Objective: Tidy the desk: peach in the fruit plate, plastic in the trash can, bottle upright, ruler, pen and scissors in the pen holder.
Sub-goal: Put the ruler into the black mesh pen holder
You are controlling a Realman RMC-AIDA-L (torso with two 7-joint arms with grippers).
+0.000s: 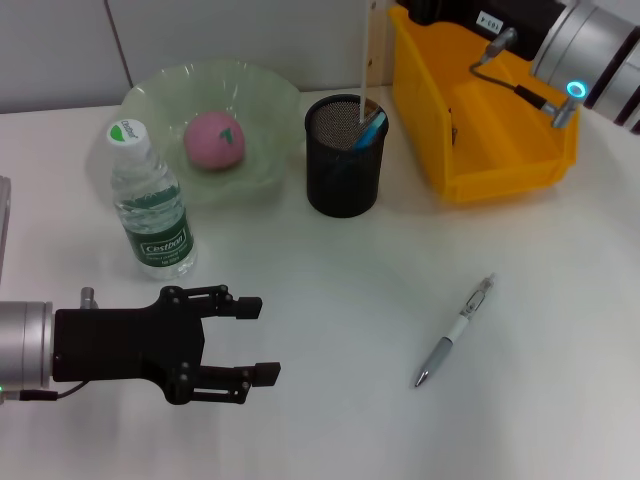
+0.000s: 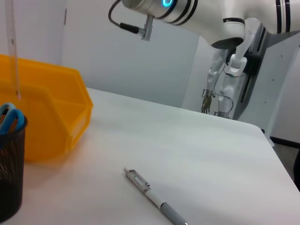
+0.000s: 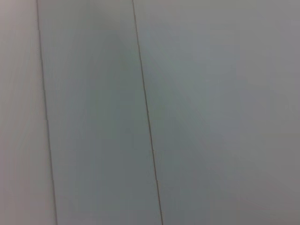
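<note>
On the bench only the pen (image 1: pixel 456 334) remains loose (peach plated, bottle upright), left pincer (image 1: pixel 258 340) wide and empty.

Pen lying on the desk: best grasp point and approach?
Take the pen at mid-barrel, coming straight down from above with the fingers closing across its narrow width. It lies flat and diagonal on the bare desk, nothing touching it, so there is room either side. The left gripper is open and looks nearest.
</note>
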